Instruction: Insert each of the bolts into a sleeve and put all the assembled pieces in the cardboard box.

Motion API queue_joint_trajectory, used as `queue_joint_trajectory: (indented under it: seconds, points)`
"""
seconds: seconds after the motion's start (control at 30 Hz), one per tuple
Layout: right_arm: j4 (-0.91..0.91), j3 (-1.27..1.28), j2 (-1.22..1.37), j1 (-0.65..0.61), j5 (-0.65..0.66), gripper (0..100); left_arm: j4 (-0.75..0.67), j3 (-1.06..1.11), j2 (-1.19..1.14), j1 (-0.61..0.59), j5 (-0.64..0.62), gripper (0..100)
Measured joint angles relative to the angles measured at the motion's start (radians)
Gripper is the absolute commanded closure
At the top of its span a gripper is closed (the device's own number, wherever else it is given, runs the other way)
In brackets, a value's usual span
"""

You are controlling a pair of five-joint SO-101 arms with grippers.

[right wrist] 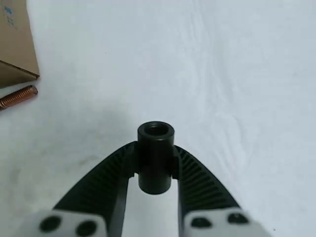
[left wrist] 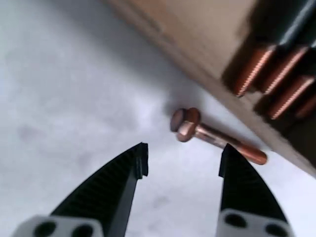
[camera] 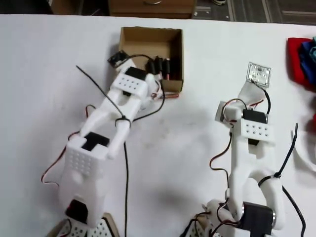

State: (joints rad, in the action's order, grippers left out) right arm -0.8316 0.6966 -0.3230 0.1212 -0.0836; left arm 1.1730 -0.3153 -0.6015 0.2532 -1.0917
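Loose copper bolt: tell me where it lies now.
Left wrist view: the copper bolt lies flat on the white table beside the cardboard box's outer wall, ahead of the open left gripper.

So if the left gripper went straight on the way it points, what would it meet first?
Probably the loose bolt lying on the table, ahead of the open left gripper; the cardboard box wall is just beyond. Depth is unclear.

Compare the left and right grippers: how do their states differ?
The left gripper is open and empty; the right gripper is shut on a black cylindrical sleeve. The left gripper points at a loose copper bolt lying beside the brown cardboard box; the right gripper is over the white table, farther from it. Both have black ridged fingers.
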Motion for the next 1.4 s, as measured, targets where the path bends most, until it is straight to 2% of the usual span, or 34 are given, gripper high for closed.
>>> queue_joint_trajectory:
  seconds: [0.2,0.9,1.03,1.13,1.27,1.4]
  points:
    - [0.0,0.0,0.0,0.0,0.0,97.8,-0.052,0.008,0.0,0.0,-0.005,75]
    - [0.0,0.0,0.0,0.0,0.0,97.8,-0.063,-0.009,-0.126,-0.005,-0.011,75]
    - [0.0,0.0,0.0,0.0,0.0,97.8,-0.043,-0.011,-0.126,-0.002,0.002,88]
    - [0.0,0.0,0.0,0.0,0.0,97.8,-0.029,-0.012,-0.123,0.003,0.084,98]
    - [0.0,0.0,0.0,0.0,0.0,97.8,-0.003,-0.012,-0.129,0.005,0.235,91]
    - [0.002,0.0,0.0,0.0,-0.002,97.8,0.054,-0.029,-0.117,-0.006,0.313,78]
